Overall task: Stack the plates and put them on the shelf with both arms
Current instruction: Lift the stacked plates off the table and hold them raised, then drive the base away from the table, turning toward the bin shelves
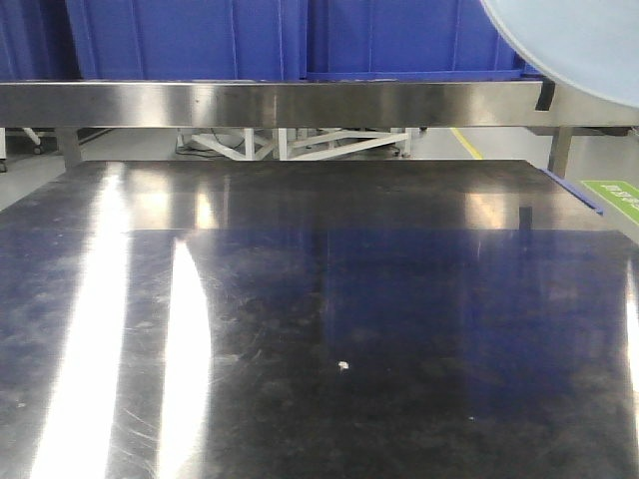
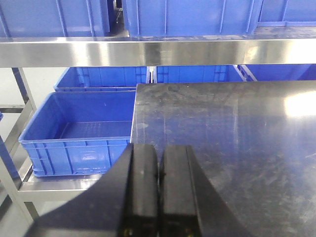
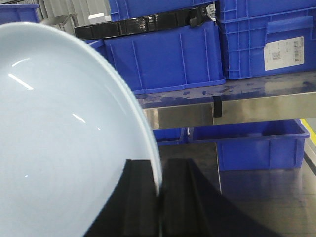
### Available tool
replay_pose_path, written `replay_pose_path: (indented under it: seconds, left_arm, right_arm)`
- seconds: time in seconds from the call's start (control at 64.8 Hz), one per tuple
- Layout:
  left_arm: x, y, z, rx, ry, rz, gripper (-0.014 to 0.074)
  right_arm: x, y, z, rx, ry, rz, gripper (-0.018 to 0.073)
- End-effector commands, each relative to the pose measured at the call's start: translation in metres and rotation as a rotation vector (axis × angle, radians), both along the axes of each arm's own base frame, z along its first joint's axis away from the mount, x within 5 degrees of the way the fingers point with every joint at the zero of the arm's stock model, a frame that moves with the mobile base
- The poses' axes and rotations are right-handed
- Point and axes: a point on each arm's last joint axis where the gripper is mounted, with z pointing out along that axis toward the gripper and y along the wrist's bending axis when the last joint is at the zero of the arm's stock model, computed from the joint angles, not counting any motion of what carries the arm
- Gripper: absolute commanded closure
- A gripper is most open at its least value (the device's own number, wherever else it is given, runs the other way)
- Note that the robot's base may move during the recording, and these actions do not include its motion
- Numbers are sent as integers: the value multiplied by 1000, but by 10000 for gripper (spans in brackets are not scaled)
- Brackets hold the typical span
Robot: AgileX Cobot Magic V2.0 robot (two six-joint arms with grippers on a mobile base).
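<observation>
Closest in the right wrist view, the right gripper (image 3: 159, 173) has its two black fingers (image 3: 140, 197) drawn in to a narrow gap. The rim of a plate (image 3: 64, 148) sits in that gap, pinched at its edge. The plate is large, round and shallow, a very pale blue-white. It is glossy enough to carry small streaks of light and has a low upturned rim. It is tilted and fills the left of that view. Whether a second plate lies against it cannot be told. It rests on nothing: in the front view it shows at the upper right, above the far right corner of the dark steel tabletop (image 1: 319, 299). There its edge overlaps the right end of the front bar of the shelf (image 1: 280, 103).

The left gripper (image 2: 159, 153) has its fingers pressed almost together, with only a thin slit between them and nothing in it. It is just inside the tabletop's left edge; it is held well above the surface. Past that edge an open blue crate (image 2: 79, 133) stands on a lower tier of the shelf. Farther back, more blue crates (image 1: 200, 40) stand in a row on the tier above the bar.
</observation>
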Motion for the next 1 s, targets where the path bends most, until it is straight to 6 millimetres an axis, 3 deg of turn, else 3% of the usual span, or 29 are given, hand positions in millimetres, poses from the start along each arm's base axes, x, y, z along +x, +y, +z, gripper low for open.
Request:
replay_pose_path:
  seconds: [0.0, 0.988]
  left_arm:
    - [1, 0, 18, -19, -112, 8, 514]
    - [1, 0, 18, -19, -112, 8, 514]
  right_arm:
    - [-2, -4, 19, -1, -122, -38, 510]
    - [-2, -4, 19, -1, -122, -38, 510]
